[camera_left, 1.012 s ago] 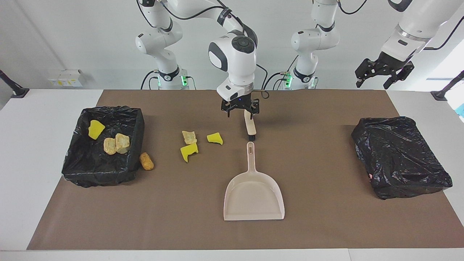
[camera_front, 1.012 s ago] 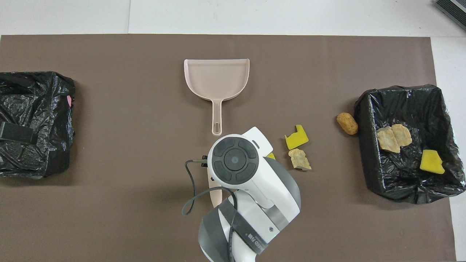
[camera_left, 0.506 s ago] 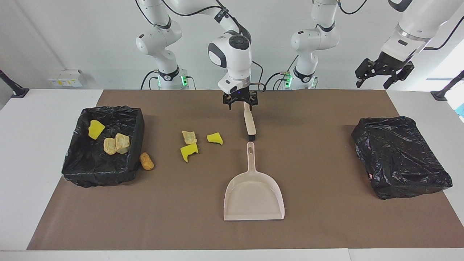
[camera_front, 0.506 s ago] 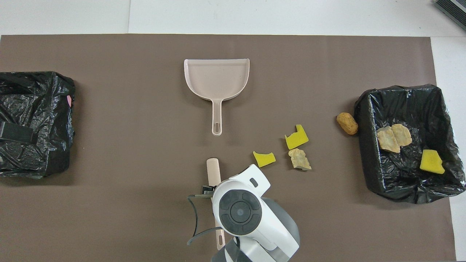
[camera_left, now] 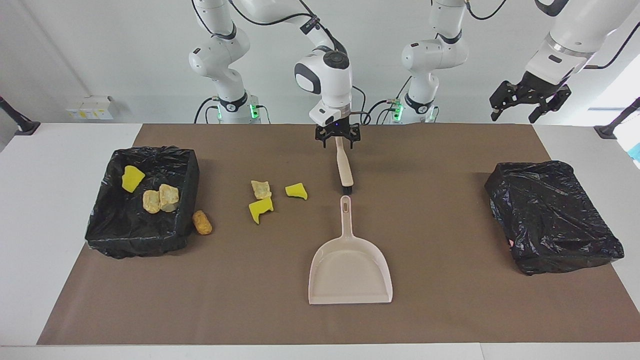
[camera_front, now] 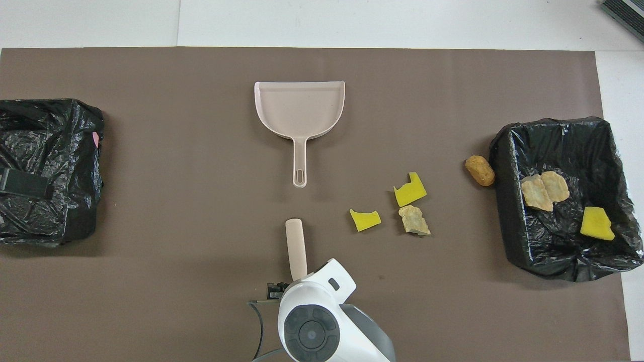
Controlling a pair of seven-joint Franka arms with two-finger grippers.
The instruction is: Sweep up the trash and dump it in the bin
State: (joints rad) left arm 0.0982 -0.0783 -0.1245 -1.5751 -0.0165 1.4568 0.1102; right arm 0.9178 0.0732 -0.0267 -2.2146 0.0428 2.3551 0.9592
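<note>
Presently the trash [camera_left: 265, 197] on the mat lies beside the brush [camera_left: 344, 170], toward the right arm's end, with more in the bin [camera_left: 145, 200]. Right gripper [camera_left: 337, 141], fingers spread and empty, has drawn back along the handle toward the robots; left gripper [camera_left: 529, 100] waits raised, also spread.

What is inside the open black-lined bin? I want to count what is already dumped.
In the open bin lie three pieces: two tan lumps touching each other and one yellow sponge chunk. The crumpled liner could cover smaller bits.
</note>
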